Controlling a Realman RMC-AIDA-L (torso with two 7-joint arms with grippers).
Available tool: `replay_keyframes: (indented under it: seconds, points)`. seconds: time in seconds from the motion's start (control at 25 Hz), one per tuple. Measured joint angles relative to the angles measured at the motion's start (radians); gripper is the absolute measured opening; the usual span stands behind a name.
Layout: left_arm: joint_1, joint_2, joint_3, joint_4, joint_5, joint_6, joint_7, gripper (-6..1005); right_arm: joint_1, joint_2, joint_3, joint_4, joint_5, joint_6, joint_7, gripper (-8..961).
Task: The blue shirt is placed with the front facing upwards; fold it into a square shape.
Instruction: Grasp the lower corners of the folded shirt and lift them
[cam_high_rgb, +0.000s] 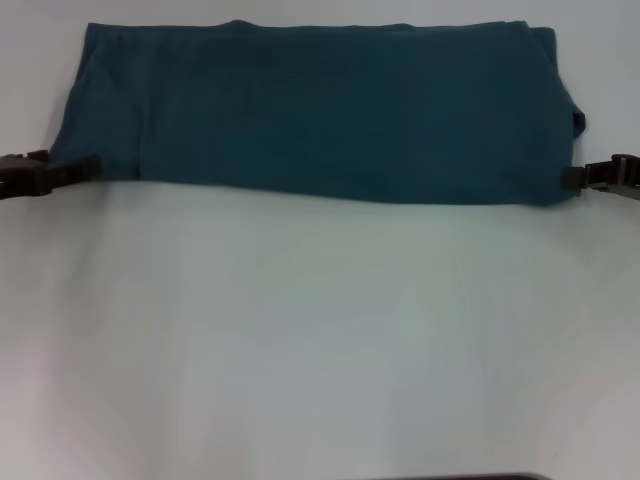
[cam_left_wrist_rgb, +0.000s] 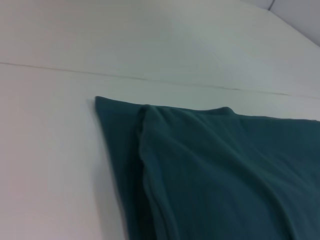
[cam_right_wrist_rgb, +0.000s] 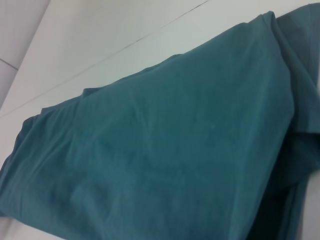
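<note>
Blue shirt (cam_high_rgb: 320, 110) lies folded into a wide band across the far part of the white table (cam_high_rgb: 320, 340), plain teal side up with no lettering showing; its near edge runs almost straight from left to right, and the right end bunches slightly. The left wrist view shows a folded upper layer lying over a lower one at a corner. The left gripper (cam_high_rgb: 88, 167) sits at the shirt's near left corner, touching the cloth, and the right gripper (cam_high_rgb: 570, 177) at its near right corner. Whether the left one is pinching the fabric or open cannot be told; the right one is closed, most likely pinching the fabric.
</note>
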Motion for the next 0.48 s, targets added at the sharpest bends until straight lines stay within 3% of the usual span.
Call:
replay_keyframes:
  seconds: [0.48]
  points:
    - [-0.007,0.001,0.021,-0.010,-0.008,0.044,-0.003,862,0.000,0.002,0.000,0.000,-0.003,0.003,-0.001,13]
